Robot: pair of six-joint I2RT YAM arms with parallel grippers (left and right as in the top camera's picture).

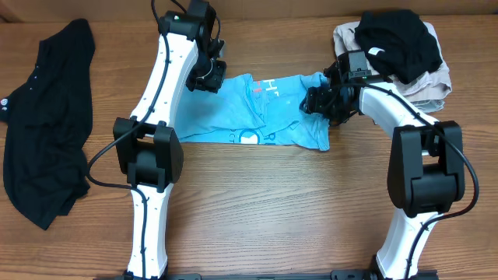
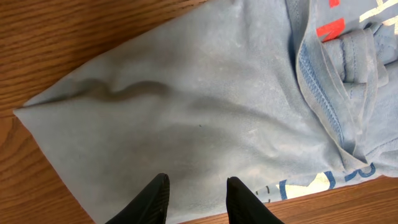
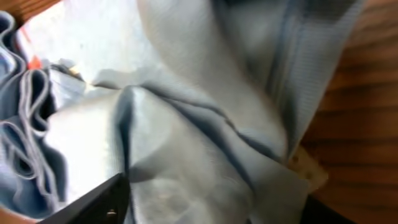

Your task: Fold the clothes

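Left gripper [image 2: 198,184], seen from its wrist camera: two black fingertips [image 2: 157,198] stand apart just above the light blue T-shirt [image 1: 257,118], with flat cloth showing in the gap and nothing pinched between them. It hangs open over a smooth, plain stretch of the shirt near the garment's far left part. Close by, a stitched hem runs along a folded-over layer, and beyond it sit red-orange lettering [image 2: 329,28] and white lettering [image 2: 323,180].

Right gripper [image 3: 211,205], seen from its wrist camera: one dark finger [image 3: 102,202] shows at the lower left and a dark shape at the lower right edge, so the jaws stand wide apart. A bunched ridge of the blue shirt rises between them, not visibly clamped. This view is blurred. From overhead, this gripper sits at the shirt's right end, over a crumpled sleeve.

The T-shirt lies in the middle of the wooden table [image 1: 272,218], between the two white arms, spread sideways and partly folded over itself, its front edge roughly straight.

A long black shirt [image 1: 47,132] lies loosely spread at the table's far left, well apart from the blue one. At the back right corner, a crumpled black garment [image 1: 397,39] rests on top of a beige garment [image 1: 432,89], just beside the right arm
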